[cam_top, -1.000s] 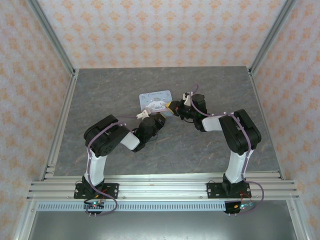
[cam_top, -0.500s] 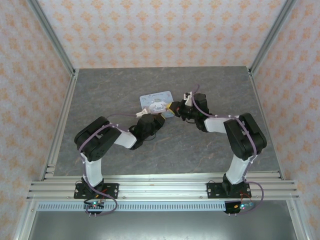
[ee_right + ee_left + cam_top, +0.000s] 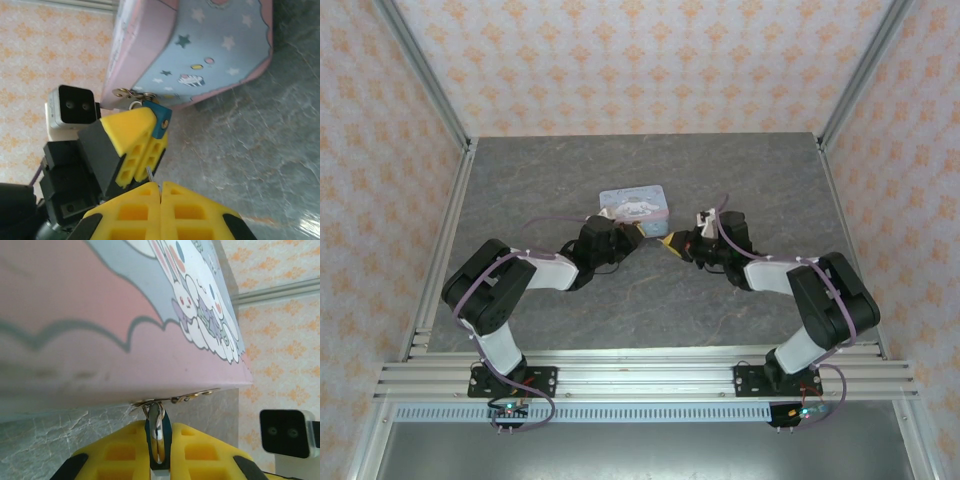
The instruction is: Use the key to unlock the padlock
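The small teal-blue padlock hangs by its metal shackle from the hasp of a pale blue cartoon tin. My left gripper is shut on the padlock at the tin's near edge. In the right wrist view the padlock sticks out beyond the left gripper's yellow fingers, its keyhole face showing. My right gripper is shut on the key, whose thin metal tip stands just short of the left fingers and apart from the padlock. From above, the left gripper and right gripper nearly meet below the tin.
The tin lies on the grey stone-patterned table, with open surface around it. Aluminium frame rails border the table on both sides and along the near edge.
The right gripper has drawn back from the tin's side toward the near edge. The left arm has swung its elbow out to the left, its gripper now at the tin's near edge.
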